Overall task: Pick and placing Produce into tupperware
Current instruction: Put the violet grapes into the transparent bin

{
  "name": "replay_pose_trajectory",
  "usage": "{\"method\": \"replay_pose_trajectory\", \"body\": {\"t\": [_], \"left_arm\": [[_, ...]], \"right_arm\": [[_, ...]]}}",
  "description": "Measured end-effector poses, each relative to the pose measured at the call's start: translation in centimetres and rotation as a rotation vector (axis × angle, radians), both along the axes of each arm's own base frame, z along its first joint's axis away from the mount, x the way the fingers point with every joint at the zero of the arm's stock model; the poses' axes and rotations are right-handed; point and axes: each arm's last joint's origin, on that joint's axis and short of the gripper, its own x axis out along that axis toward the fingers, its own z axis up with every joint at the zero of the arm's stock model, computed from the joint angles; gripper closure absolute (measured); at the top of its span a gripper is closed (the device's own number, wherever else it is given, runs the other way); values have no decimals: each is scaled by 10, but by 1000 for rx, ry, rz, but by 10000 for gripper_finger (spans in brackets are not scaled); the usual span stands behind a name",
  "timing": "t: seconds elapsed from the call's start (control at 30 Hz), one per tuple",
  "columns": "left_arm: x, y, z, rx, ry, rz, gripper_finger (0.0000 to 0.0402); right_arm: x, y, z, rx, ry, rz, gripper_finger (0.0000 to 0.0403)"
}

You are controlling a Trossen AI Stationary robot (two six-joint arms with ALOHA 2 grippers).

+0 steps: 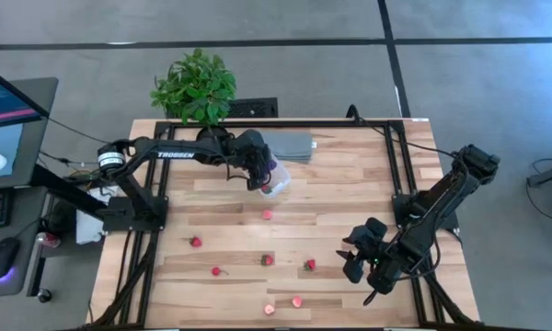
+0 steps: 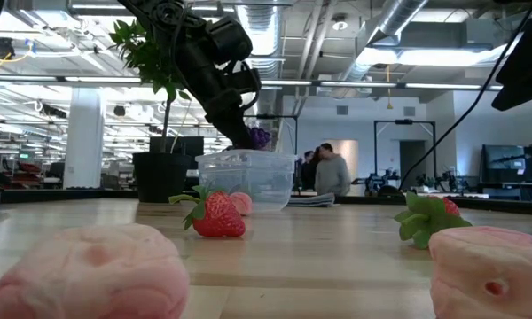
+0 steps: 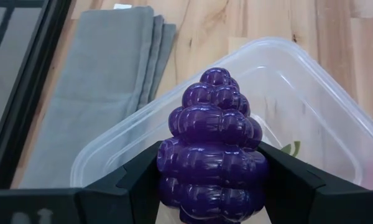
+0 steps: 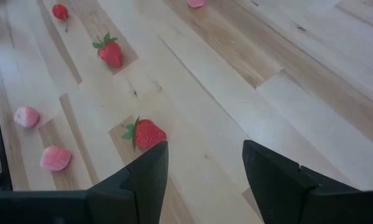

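Observation:
My left gripper (image 1: pixel 265 176) is shut on a dark purple toy grape bunch (image 3: pixel 212 149), a piece of the produce. It hangs just above the clear tupperware (image 1: pixel 278 184), which stands on the table at the far middle. In the low view the bunch (image 2: pixel 261 137) sits over the tupperware's rim (image 2: pixel 246 156). Red strawberries (image 1: pixel 268 214) (image 1: pixel 195 242) (image 1: pixel 309 265) and pale pink pieces (image 1: pixel 297 301) lie scattered on the wood. My right gripper (image 1: pixel 359 262) stands open above the near right, and a strawberry (image 4: pixel 148 134) lies on the table beyond its fingers. My left gripper pinches the grape bunch by its wide end (image 3: pixel 168 163), one finger (image 3: pixel 137 180) on each of two opposite sides. The fingers slant down from the table's left. The bunch is lifted clear, its narrow tip pointing away from the gripper over the tupperware's opening (image 3: pixel 311 106).
A folded grey cloth (image 1: pixel 290 145) lies just beyond the tupperware at the far edge, beside a leafy potted plant (image 1: pixel 195 87). Black frame rails (image 1: pixel 397 175) run along the table's sides. Bare wood lies between the tupperware and the scattered fruit. People stand in the room behind.

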Motion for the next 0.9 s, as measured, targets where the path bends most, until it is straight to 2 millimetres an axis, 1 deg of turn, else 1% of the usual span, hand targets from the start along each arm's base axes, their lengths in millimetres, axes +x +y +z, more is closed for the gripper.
{"method": "replay_pose_trajectory", "body": {"t": [0.43, 0.7, 0.9], "left_arm": [[0, 0, 0, 2, -1, 0, 190], [0, 0, 1, 6, -3, 2, 169], [0, 0, 1, 10, -2, 5, 164]], "right_arm": [[0, 0, 0, 0, 0, 0, 173], [0, 0, 0, 0, 0, 0, 173], [0, 0, 0, 0, 0, 0, 173]]}}
